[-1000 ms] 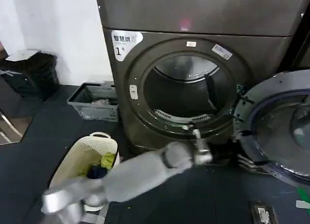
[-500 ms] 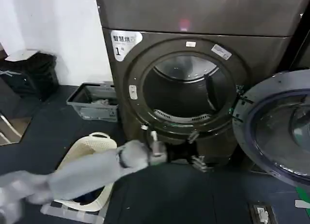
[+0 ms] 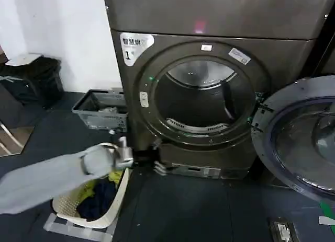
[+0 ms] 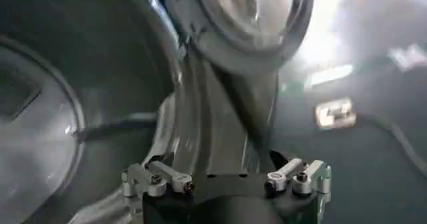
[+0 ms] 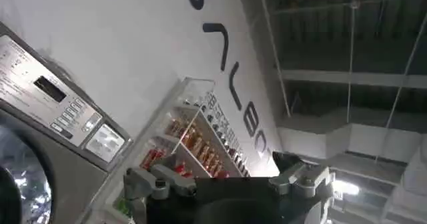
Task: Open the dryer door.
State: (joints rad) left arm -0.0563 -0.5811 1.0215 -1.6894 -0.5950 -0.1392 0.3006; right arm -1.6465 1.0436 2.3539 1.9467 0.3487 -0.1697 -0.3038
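Door [image 3: 298, 142] is hanging wide at the dryer's [image 3: 209, 59] right edge. I'm steering my left gripper [image 3: 156, 161], released and empty, low past its front, clear of everything.

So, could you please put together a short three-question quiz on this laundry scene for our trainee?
1. True or false: the dryer door is swung open, hinged beside the drum mouth.
2. What sits on the floor under the left arm? A) laundry basket B) chair C) bucket
3. Fill in: the left hand is low in front of the ____.

Key: 1 true; 2 A, the laundry basket; 3 dryer.
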